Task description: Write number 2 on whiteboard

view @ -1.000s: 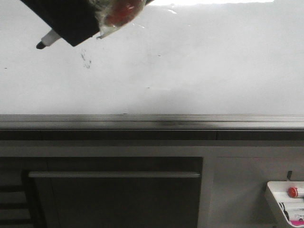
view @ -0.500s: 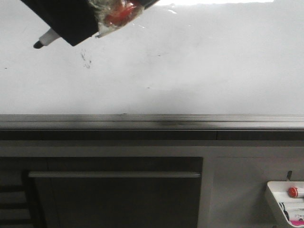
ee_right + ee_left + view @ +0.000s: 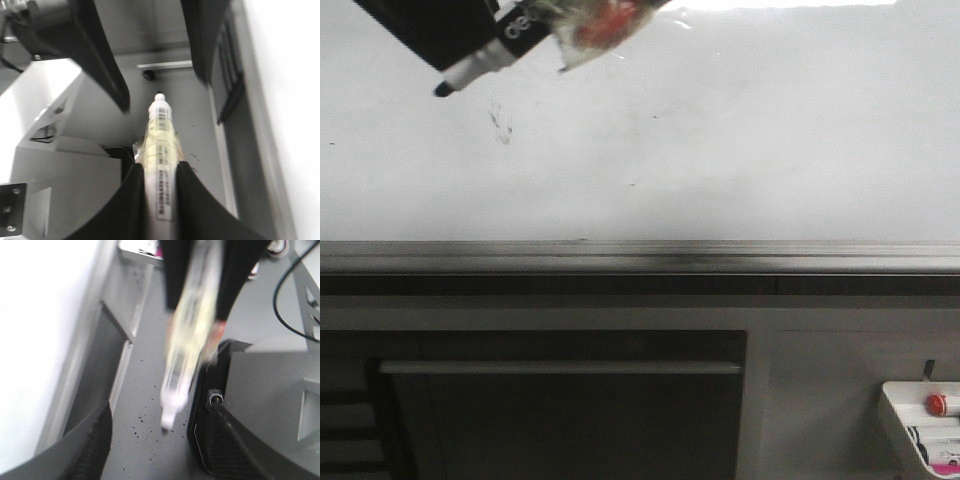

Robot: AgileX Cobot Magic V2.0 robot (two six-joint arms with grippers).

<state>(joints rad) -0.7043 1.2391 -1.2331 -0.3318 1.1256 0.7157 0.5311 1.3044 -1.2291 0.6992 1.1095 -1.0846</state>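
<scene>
Clamping the marker (image 3: 470,72), the right gripper (image 3: 159,167) is swinging its tip rightward across the whiteboard (image 3: 740,150), no digit drawn yet, while the left gripper (image 3: 152,415) is hanging open.

Only a few white letters, roughly "ce", show on the black marker (image 3: 490,55); its other label print is unreadable.
</scene>
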